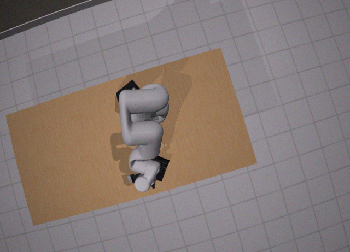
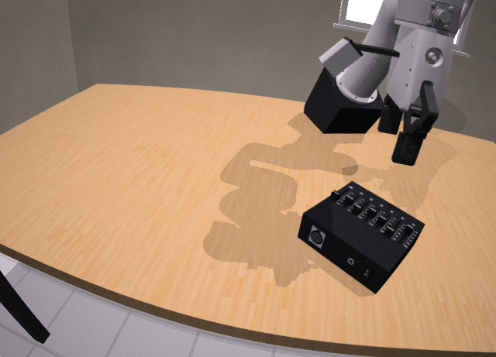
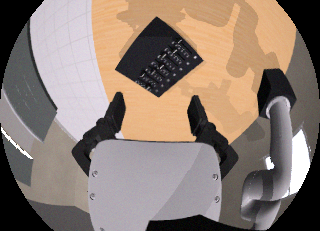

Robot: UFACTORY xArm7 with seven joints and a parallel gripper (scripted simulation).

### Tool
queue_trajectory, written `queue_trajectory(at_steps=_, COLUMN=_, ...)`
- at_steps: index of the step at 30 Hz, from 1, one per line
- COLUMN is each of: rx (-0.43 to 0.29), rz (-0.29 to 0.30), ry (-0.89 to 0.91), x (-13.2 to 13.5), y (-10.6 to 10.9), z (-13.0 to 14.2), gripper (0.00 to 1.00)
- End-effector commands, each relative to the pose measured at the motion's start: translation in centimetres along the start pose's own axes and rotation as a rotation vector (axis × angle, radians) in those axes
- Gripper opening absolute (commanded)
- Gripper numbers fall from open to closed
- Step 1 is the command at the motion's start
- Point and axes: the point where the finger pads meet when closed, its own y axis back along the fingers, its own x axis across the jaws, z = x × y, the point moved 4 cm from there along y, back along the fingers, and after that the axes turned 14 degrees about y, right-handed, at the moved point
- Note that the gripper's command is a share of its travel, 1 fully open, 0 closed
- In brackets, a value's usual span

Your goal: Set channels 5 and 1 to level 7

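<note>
Desk, a black box with a row of faders along its top, stands on the wooden surface below the gripper and apart from it. In the wrist view the desk lies ahead of the fingers, turned at an angle, with its far side toward the left. The gripper hangs in the air with its jaws wide apart and nothing between them. Fader levels are too small to read. To the right stands the arm's black base.
</note>
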Motion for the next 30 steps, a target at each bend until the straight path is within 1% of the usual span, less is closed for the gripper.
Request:
queue_trajectory(at_steps=1, rx=-0.001, rz=0.003, ry=0.020, x=-0.3, y=-0.1, z=0.1, gripper=1.00)
queue_trajectory(at_steps=3, rx=0.000, rz=0.007, ry=0.148, x=-0.7, y=-1.3, z=1.0, gripper=1.00)
queue_trajectory(at_steps=4, rx=0.001, rz=0.009, ry=0.254, x=-1.0, y=-2.3, z=1.8, gripper=1.00)
queue_trajectory(at_steps=6, rx=0.001, rz=0.009, ry=0.345, x=-1.6, y=-4.6, z=3.9, gripper=1.00)
queue_trajectory(at_steps=7, rx=0.002, rz=0.010, ry=0.392, x=-1.6, y=-4.6, z=3.9, gripper=1.00)
queue_trajectory(at_steps=8, rx=0.001, rz=0.011, ry=0.446, x=-1.8, y=-5.6, z=5.1, gripper=1.00)
queue_trajectory(at_steps=10, rx=0.001, rz=0.011, ry=0.446, x=-1.8, y=-5.6, z=5.1, gripper=1.00)
queue_trajectory(at_steps=11, rx=-0.001, rz=0.014, ry=0.612, x=-2.0, y=-6.5, z=6.2, gripper=1.00)
queue_trajectory(at_steps=13, rx=-0.004, rz=0.016, ry=0.689, x=-2.1, y=-7.5, z=7.6, gripper=1.00)
queue_trajectory(at_steps=15, rx=-0.002, rz=0.011, ry=0.785, x=-2.1, y=-7.7, z=7.9, gripper=1.00)
queue_trajectory(at_steps=16, rx=-0.002, rz=0.008, ry=0.840, x=-2.1, y=-7.7, z=7.9, gripper=0.00)
queue_trajectory(at_steps=17, rx=-0.002, rz=0.003, ry=0.895, x=-2.1, y=-7.7, z=7.9, gripper=0.00)
queue_trajectory(at_steps=18, rx=-0.002, rz=0.001, ry=0.907, x=-2.1, y=-7.7, z=7.9, gripper=0.00)
queue_trajectory(at_steps=30, rx=-0.002, rz=0.001, ry=0.907, x=-2.1, y=-7.7, z=7.9, gripper=0.00)
